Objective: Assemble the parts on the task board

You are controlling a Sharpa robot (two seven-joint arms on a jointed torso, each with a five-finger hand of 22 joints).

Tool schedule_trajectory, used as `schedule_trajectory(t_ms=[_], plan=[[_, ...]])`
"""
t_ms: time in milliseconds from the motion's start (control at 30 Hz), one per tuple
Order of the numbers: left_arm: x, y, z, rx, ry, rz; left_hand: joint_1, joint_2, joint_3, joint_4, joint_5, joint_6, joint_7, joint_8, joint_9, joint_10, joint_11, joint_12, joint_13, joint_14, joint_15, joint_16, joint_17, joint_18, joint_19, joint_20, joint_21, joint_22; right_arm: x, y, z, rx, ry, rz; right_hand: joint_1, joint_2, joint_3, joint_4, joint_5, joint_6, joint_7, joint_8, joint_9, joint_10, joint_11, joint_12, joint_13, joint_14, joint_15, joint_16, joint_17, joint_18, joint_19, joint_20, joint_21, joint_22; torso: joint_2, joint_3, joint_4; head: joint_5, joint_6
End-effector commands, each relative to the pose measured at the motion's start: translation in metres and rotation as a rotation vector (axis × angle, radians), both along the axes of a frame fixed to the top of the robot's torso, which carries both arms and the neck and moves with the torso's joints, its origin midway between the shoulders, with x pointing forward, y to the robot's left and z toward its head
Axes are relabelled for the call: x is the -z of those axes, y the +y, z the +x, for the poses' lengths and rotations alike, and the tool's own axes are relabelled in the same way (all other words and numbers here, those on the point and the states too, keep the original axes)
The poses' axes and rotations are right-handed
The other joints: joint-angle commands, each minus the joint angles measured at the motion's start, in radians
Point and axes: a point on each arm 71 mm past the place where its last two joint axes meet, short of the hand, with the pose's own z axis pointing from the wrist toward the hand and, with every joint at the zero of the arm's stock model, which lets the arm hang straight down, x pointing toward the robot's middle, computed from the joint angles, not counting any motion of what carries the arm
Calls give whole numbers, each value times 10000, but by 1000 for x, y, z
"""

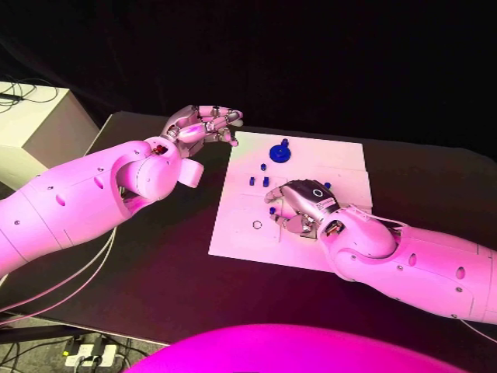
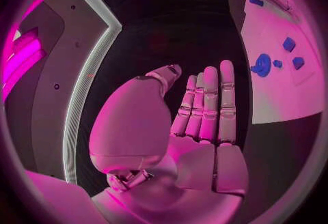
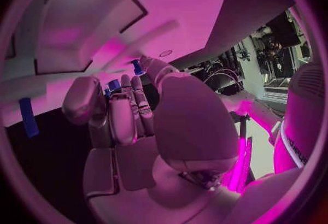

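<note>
The white task board [image 1: 338, 167] lies mid-table. A round blue part [image 1: 280, 151] stands near its far edge, with small blue pegs [image 1: 252, 180] behind my right hand. My right hand [image 1: 304, 208] hovers low over the board's middle, fingers curled down. In the right wrist view its fingertips [image 3: 128, 83] sit close against small blue pegs [image 3: 136, 66]; whether one is pinched is hidden. My left hand [image 1: 204, 124] hangs off the board's far left corner, fingers [image 2: 208, 98] partly bent and close together, holding nothing. The left wrist view shows the board [image 2: 283, 98] and the round blue part [image 2: 262, 64] beside that hand.
A white box [image 1: 25, 124] stands off the table's left side. Cables [image 1: 47, 295] trail by the front left corner. A small ring-shaped hole [image 1: 256, 224] marks the board's near left area. Bare black table [image 1: 159, 264] lies left of the board.
</note>
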Motion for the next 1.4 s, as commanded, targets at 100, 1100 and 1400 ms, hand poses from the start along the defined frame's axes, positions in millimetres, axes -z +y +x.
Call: schedule_trajectory(t_ms=[100, 1100, 1400], plan=[[-1, 0, 0, 25, -51, -3, 100, -4, -55, 11, -63, 29, -11, 58, 12, -87, 26, 61, -20, 50, 22, -46, -13, 54, 92, -26, -57, -23, -1, -7, -3, 187, 141, 66, 190, -29, -323, 163, 69, -105, 2, -144, -58, -115, -5, 125, -34, 116, 62, -53, -49, 195, -26, 67, -121, -42, -12, 1, -12, -63, 70], [1, 2, 1, -15, -17, 21, 123, 4, -64, 21, -63, 29, -13, 61, 12, -88, 24, 65, -24, 51, 20, -51, -16, 54, 104, -28, -71, -34, -69, -102, 60, 1734, 664, -1896, 907, -356, -923, 1722, -267, -10, -308, -445, -272, 380, -148, 486, -55, 353, -54, 438, 572, 55, 308, -63, 517, 383, -87, 6, -156, -919, 730], [2, 3, 1, -11, 31, 46, 123, 4, -64, 21, -63, 29, -13, 61, 12, -88, 24, 65, -24, 51, 20, -51, -16, 54, 104, -28, -71, -34, -59, -104, 67, 1846, 1008, -2897, 1049, -249, -1398, 1869, -371, 20, -349, -427, -261, 311, -133, 503, -30, 343, -35, 449, 563, 53, 317, -33, 546, 412, -67, 9, -168, -915, 699]])
